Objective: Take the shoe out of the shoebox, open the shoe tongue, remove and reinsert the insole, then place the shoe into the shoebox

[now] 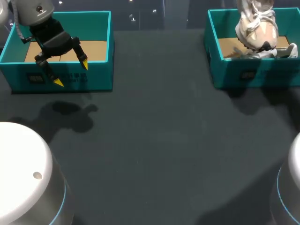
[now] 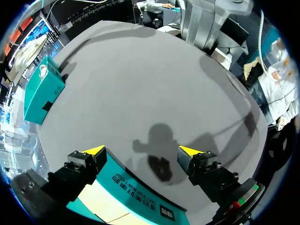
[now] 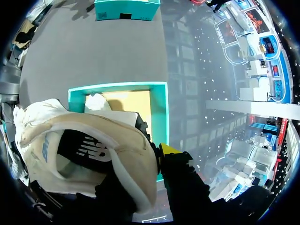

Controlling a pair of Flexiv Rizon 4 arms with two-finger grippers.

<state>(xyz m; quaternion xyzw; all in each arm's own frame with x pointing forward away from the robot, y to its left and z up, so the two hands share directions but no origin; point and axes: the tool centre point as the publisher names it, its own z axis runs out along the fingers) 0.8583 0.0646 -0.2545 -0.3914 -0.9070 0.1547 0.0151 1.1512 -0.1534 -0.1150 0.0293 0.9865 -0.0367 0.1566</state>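
A beige and white sneaker point(image 1: 255, 26) hangs upright over the teal shoebox point(image 1: 253, 75) at the table's far right, its lower end inside the box. In the right wrist view my right gripper point(image 3: 150, 157) is shut on the rim of the sneaker point(image 3: 93, 140). One yellow fingertip point(image 3: 166, 150) shows outside the collar; the other is hidden inside. A black insole point(image 3: 89, 147) lies in the shoe's opening. The shoebox point(image 3: 159, 112) sits beneath. My left gripper point(image 1: 71, 73) hangs open and empty over the front wall of a second teal box point(image 1: 98, 77).
Another shoe lies in the right shoebox. The left box point(image 2: 136, 187), with bare cardboard inside, sits right under my left gripper point(image 2: 141, 152). Dark grey tabletop point(image 1: 159, 140) stretches between the two boxes and towards the front.
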